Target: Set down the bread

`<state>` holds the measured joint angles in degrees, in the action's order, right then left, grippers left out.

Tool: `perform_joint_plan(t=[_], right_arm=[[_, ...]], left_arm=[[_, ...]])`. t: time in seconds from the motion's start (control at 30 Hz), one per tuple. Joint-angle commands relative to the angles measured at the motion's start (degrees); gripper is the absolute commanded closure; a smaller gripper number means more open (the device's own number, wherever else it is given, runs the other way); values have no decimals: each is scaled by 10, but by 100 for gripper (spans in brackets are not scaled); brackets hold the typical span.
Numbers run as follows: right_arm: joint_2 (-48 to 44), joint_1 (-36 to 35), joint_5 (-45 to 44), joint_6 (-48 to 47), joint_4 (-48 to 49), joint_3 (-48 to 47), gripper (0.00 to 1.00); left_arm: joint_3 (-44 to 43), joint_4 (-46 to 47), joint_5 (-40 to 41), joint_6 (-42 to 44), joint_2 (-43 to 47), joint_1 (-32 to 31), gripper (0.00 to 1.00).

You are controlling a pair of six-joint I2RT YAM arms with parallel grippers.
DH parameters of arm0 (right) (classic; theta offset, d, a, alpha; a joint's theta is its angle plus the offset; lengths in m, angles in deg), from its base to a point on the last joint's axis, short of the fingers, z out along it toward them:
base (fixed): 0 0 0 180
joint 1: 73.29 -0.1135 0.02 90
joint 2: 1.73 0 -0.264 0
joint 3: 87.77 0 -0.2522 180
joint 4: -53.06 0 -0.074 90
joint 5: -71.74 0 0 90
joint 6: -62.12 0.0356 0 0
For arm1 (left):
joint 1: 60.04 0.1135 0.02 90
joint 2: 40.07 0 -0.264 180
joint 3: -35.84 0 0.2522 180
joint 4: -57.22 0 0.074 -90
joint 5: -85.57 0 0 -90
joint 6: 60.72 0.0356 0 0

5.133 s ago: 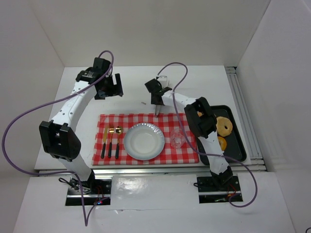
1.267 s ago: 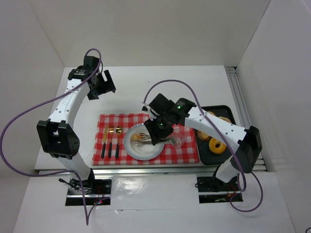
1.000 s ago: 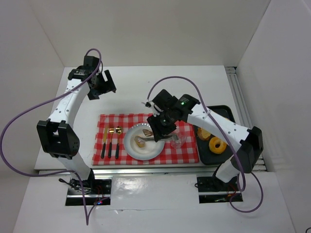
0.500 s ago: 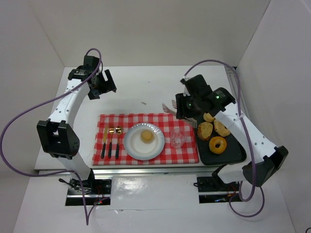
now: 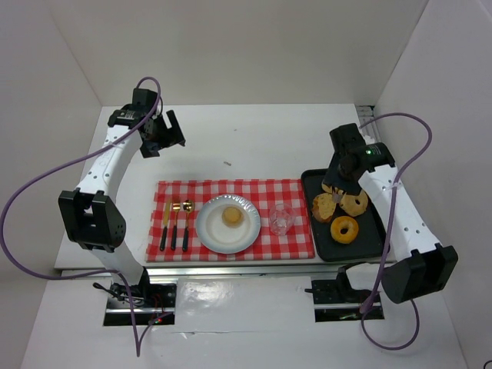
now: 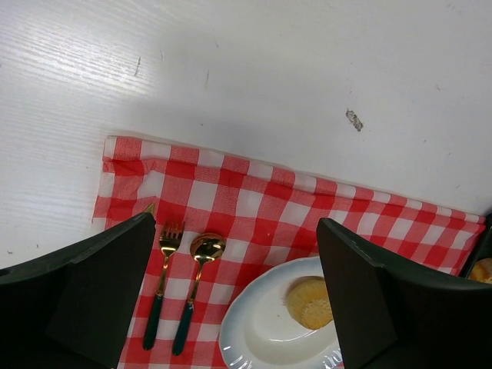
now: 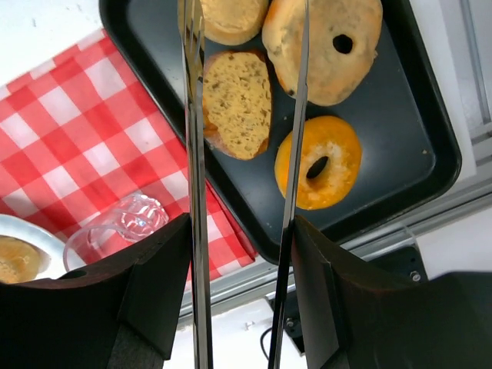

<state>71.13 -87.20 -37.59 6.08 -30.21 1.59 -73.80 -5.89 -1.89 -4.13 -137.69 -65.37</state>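
One round bun (image 5: pixel 233 216) lies on the white plate (image 5: pixel 211 234); it also shows in the left wrist view (image 6: pixel 310 301). My right gripper (image 5: pixel 338 181) is part open, holding metal tongs (image 7: pixel 192 154), and hangs over the black tray (image 5: pixel 370 240). The tong arms are apart and hold nothing. Below them on the tray (image 7: pixel 400 115) lie a rough-topped brown piece (image 7: pixel 237 102), a bun (image 7: pixel 231 17), a pale ring piece (image 7: pixel 327 42) and the orange doughnut (image 7: pixel 319 161). My left gripper (image 5: pixel 165 134) is open and empty, far left at the back.
A red checked cloth (image 5: pixel 292 238) carries the plate, a clear glass (image 5: pixel 280 221) and gold cutlery (image 5: pixel 177 223). The glass stands between plate and tray. White walls enclose the table; rails run along the right edge.
My right arm carried a bun in the tongs to the plate, let it go there, then swung back right over the tray. My left arm stayed put.
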Motion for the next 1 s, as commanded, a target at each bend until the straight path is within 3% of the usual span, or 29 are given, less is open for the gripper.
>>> perform_joint_plan(t=[0.0,0.2,0.73,0.97], right_arm=[[-7,13,18,-13,27,7,40],[6,13,61,-56,53,12,40],[64,13,66,-114,116,61,44],[76,13,40,-114,98,61,61]], left_arm=[[3,9,-11,-3,2,0,0],[3,9,-11,2,2,0,0],[3,9,-6,7,-8,0,0],[3,9,-6,7,-8,0,0]])
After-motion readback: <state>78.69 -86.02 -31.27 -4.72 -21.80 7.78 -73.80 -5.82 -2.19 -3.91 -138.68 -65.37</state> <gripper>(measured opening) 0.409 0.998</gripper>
